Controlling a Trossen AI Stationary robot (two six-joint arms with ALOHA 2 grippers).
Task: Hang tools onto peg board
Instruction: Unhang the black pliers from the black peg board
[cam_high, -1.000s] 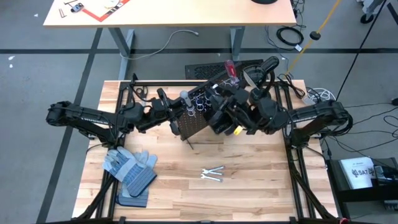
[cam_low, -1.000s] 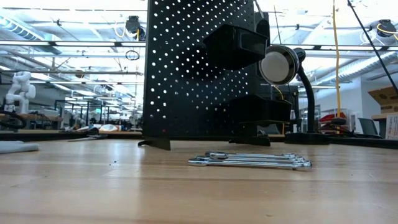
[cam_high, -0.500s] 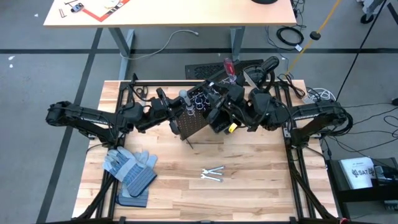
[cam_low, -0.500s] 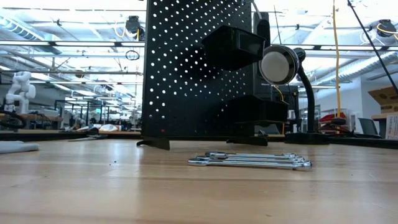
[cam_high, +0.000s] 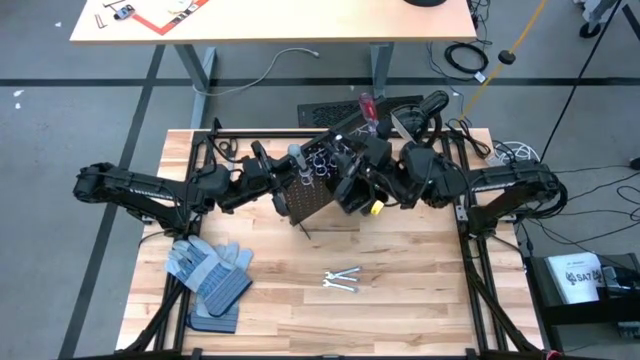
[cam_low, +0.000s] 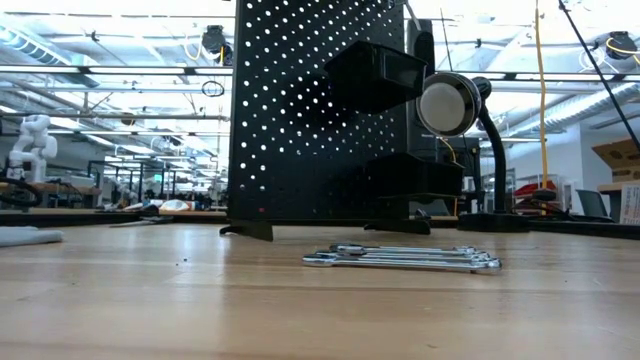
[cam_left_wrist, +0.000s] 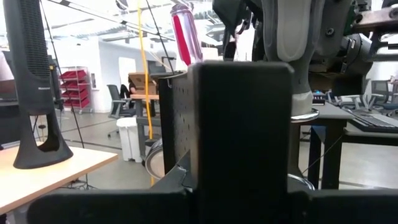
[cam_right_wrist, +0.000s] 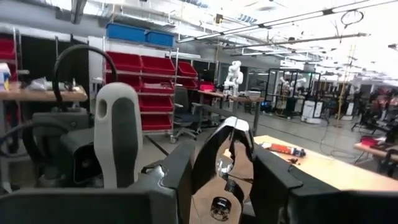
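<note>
The black peg board (cam_high: 318, 190) stands upright on its feet (cam_low: 250, 230) in the middle of the table. A red-handled screwdriver (cam_high: 368, 108) and a grey-handled one (cam_high: 297, 157) stick up from the rings along its top. My left gripper (cam_high: 283, 190) is shut on the board's left edge. My right gripper (cam_high: 352, 178) is level with the board's top, shut on black-and-silver pliers (cam_right_wrist: 225, 149). Silver wrenches (cam_high: 342, 279) lie flat on the table, nearer than the board. My left gripper pinches the peg board's left side edge (cam_left_wrist: 239, 112) between its two fingers. It comes in about level from the table's left. The board stays upright on the table. My right gripper holds the pliers between its two fingers near the silver pivot (cam_right_wrist: 219, 204). The black arched part (cam_right_wrist: 227, 127) sticks out past the fingertips. The fingers reach in about level from the table's right, and the pliers are lifted clear of the table.
Blue-grey work gloves (cam_high: 210, 275) lie at the near left of the table. A black ribbed mat (cam_high: 330, 108) and a desk lamp (cam_low: 450, 105) are behind the board at the far edge. Black bins (cam_low: 375, 75) jut from the board's near face.
My right gripper, still holding the pliers, has turned a little and edged toward the far side by the peg board's top, and is still moving slowly.
</note>
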